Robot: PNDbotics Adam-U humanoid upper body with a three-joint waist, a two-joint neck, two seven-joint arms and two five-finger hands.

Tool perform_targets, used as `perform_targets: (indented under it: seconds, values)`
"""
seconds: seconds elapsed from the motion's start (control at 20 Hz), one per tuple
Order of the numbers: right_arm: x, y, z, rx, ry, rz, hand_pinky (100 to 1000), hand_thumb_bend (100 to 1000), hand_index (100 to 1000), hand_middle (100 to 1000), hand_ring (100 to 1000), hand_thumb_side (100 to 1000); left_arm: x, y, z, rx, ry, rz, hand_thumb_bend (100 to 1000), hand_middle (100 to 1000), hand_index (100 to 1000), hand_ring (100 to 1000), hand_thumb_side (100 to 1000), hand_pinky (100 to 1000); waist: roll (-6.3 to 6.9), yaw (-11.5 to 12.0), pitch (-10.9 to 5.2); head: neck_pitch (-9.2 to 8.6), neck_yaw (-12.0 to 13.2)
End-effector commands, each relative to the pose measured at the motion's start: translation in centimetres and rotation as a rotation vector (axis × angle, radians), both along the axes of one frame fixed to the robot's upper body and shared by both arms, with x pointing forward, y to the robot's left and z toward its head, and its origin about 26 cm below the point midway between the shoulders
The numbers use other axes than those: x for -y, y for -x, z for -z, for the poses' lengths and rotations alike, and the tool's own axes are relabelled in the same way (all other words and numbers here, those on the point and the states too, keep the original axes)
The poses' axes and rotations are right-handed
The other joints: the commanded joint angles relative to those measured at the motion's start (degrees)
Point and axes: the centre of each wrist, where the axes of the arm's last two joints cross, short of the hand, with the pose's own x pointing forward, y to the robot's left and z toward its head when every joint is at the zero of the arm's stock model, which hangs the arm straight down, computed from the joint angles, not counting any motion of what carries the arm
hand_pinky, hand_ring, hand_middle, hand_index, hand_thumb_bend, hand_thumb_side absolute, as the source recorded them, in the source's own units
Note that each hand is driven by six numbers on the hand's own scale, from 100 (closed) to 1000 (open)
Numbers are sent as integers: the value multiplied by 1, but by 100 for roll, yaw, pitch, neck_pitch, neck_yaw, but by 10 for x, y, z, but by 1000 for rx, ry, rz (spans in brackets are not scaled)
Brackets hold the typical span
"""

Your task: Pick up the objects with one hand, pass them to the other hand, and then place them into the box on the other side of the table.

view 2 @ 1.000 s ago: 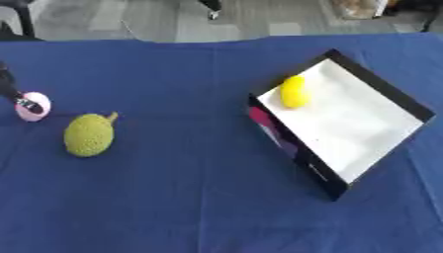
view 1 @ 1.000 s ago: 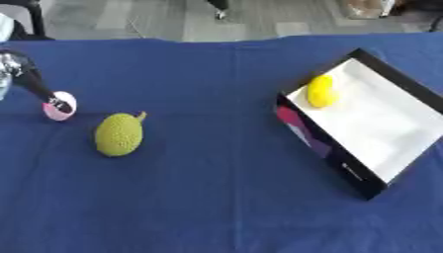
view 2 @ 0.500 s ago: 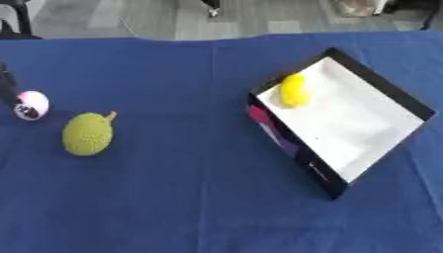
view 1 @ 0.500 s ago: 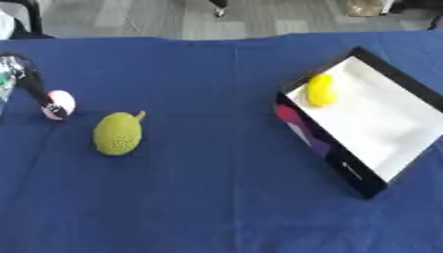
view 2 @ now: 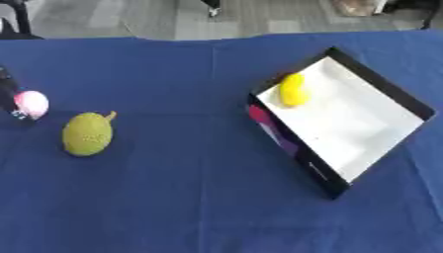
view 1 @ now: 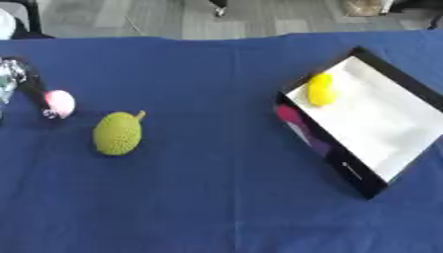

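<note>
Lying on a blue cloth-covered tabletop [view 1: 216, 197], smooth but for a faint crease running down the middle: a bumpy, egg-shaped green fruit [view 1: 117, 133] with a short stem pointing up and to the right, sitting left of centre. Resting just left and slightly beyond it, near but apart: a small, rounded pink object [view 1: 60, 103], smooth-looking.

Showing at the far left edge, the left hand [view 1: 19, 81], dark with silver parts, its black fingers [view 1: 34, 89] reaching down along the pink object's left side and seeming to touch it; impossible to tell whether curling round it or merely lying against it.

Sitting on the right side, well apart from the green fruit: a shallow rectangular box [view 1: 414, 89], turned askew, black-walled with a white, flat interior and a pink and purple print on the near outer wall. Lying inside, in the far left corner against the wall: a smooth, oblong yellow object [view 1: 321, 89].

Showing beyond the tabletop's far edge: grey floor [view 1: 155, 17].
</note>
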Motion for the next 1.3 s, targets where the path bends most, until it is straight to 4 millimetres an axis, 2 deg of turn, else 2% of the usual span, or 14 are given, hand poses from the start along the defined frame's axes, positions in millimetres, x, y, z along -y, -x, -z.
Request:
perform_targets:
  seconds: [0.05,0.2,0.35,0.5,0.8,0.9,1.1,1.3]
  values:
    - [4,2,-13,23,33,7,1000,100,1000,1000,1000,514,-8,0,-14,-36,44,-117,640,823,769,884,119,886,3,1,12,-14,12]
    - [4,2,-12,22,35,7,1000,100,1000,1000,1000,511,-7,0,-12,-26,68,-114,583,817,767,884,114,886,0,-3,17,-14,-9]
    - [3,1,-11,20,42,5,1000,100,1000,1000,1000,508,-4,-1,-8,-15,100,-105,570,814,786,884,132,886,-3,-8,27,-14,-27]
    - [3,1,-10,20,46,4,1000,100,1000,1000,1000,508,-1,-2,-4,-5,113,-101,556,813,781,883,111,885,-2,-17,39,-14,-20]
    - [2,1,-7,13,52,5,1000,100,1000,1000,1000,512,4,-3,5,7,129,-95,351,794,710,877,100,880,2,-28,57,-14,8]
    - [2,1,-7,13,57,5,1000,100,1000,1000,1000,508,4,-3,5,7,127,-93,322,782,673,868,100,876,2,-25,54,-14,15]
    - [3,1,-6,12,61,5,1000,100,1000,1000,1000,505,6,-4,-1,21,110,-77,311,757,631,841,100,854,1,-13,38,-14,6]
    - [3,2,-8,16,55,3,1000,100,1000,1000,1000,502,12,-2,-24,78,103,-14,272,744,620,819,100,838,0,12,5,-14,-12]
